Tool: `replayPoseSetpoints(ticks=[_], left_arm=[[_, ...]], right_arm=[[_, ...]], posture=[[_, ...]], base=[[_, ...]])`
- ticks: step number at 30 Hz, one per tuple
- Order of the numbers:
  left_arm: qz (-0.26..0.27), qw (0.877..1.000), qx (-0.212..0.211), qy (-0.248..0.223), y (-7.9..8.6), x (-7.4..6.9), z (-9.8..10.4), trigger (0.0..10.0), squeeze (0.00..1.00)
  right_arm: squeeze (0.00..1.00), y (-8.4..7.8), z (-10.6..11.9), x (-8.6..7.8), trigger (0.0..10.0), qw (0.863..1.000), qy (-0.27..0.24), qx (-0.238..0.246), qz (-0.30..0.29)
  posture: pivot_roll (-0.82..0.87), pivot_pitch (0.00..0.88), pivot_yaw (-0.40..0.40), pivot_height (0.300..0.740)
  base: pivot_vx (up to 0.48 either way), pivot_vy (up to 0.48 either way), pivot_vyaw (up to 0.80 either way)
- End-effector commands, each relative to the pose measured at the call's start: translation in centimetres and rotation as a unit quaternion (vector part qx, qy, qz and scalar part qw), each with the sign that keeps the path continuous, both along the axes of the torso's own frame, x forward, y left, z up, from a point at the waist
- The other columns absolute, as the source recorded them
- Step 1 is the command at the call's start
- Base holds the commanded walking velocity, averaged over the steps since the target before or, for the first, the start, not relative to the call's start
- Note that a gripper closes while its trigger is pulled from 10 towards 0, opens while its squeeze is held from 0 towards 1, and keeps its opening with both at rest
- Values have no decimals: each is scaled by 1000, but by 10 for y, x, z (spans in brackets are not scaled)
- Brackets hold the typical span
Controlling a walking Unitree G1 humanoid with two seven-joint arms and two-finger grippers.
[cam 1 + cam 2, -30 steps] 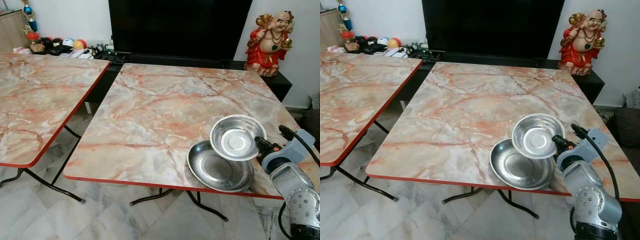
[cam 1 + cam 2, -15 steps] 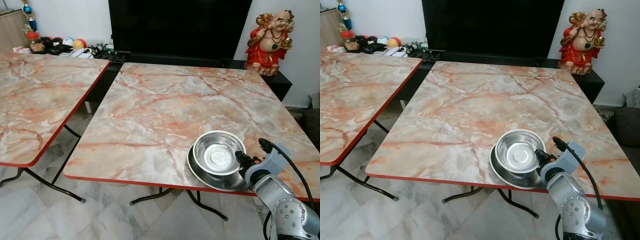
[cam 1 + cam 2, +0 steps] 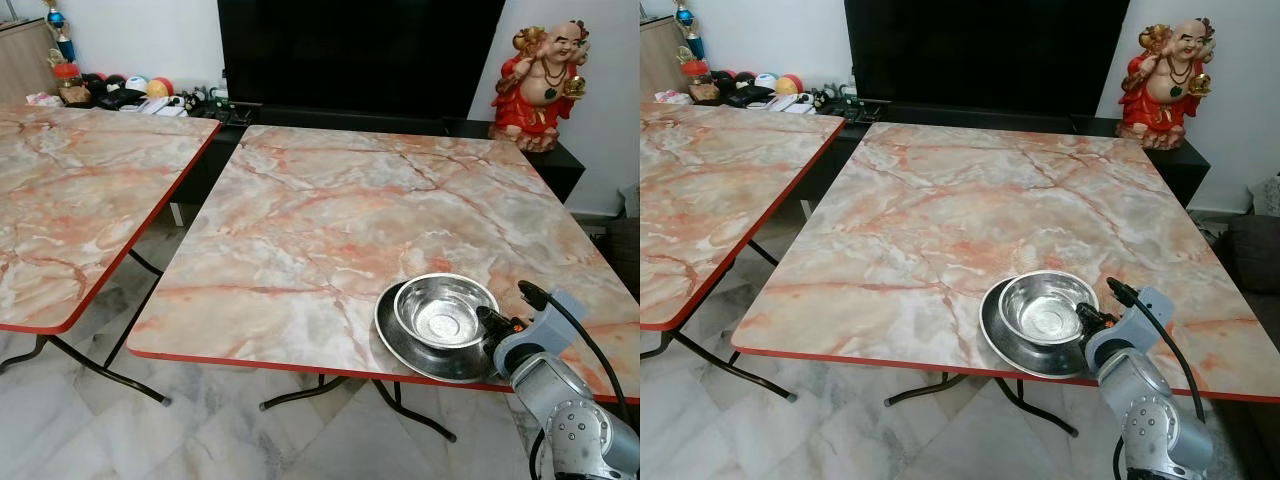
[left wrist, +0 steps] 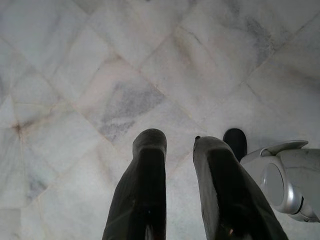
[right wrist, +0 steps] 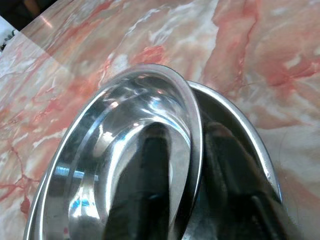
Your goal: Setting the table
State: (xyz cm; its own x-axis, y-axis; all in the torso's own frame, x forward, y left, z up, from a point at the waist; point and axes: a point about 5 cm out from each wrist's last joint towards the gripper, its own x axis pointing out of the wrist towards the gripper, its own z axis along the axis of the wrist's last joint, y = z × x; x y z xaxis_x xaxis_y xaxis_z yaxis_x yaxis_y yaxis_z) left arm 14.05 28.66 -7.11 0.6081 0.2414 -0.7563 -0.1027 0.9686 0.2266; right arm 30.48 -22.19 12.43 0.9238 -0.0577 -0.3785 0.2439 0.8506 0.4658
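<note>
A shiny steel bowl (image 3: 445,310) sits inside a wider steel plate (image 3: 396,340) near the front edge of the marble-patterned table (image 3: 320,210), right of its middle. My right gripper (image 3: 488,322) reaches in from the right and is open around the bowl's right rim. The right wrist view shows one finger (image 5: 150,165) inside the bowl (image 5: 125,125) and the other outside it, over the plate (image 5: 245,135). My left gripper (image 4: 180,142) hangs idle above the pale marble floor, its fingers a little apart and holding nothing.
A second marble table (image 3: 70,190) stands to the left, across a narrow gap. Behind the tables are a dark TV (image 3: 350,50) on a low black cabinet, a red and gold statue (image 3: 540,85) and small clutter (image 3: 120,95). Folding legs show under the tables.
The bowl, held tilted above the plate's far right side a second ago, has come down level into the plate. My right arm has drawn left and down with it.
</note>
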Motion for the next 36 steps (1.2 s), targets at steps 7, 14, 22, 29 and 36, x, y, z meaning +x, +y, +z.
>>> replayPoseSetpoints(ticks=[7, 14, 22, 29, 36], left_arm=[[-2, 1000, 1, 8, 3, -1, 0, 10000, 0], [-3, 1000, 0, 7, 2, -1, 0, 10000, 0], [-1, 1000, -2, 7, 0, -1, -1, 10000, 0], [0, 1000, -3, 7, -1, -2, -1, 10000, 0], [0, 1000, -2, 7, 0, -2, -1, 10000, 0]], right_arm=[[0, -6, 4, 3, 10000, 1000, -10, -11, -21], [0, -8, 6, 4, 10000, 999, -11, -31, -24], [0, -4, 4, 2, 10000, 998, 1, -55, -4], [0, 2, 0, 2, 10000, 999, 2, -52, 6], [0, 6, 2, 4, 10000, 999, -2, -51, 15]], posture=[[93, 34, -16, 740], [94, 32, -20, 740], [92, 30, -28, 740], [92, 30, -28, 740], [92, 30, -27, 740]], base=[[0, 0, 0], [0, 0, 0], [0, 0, 0], [0, 0, 0], [0, 0, 0]])
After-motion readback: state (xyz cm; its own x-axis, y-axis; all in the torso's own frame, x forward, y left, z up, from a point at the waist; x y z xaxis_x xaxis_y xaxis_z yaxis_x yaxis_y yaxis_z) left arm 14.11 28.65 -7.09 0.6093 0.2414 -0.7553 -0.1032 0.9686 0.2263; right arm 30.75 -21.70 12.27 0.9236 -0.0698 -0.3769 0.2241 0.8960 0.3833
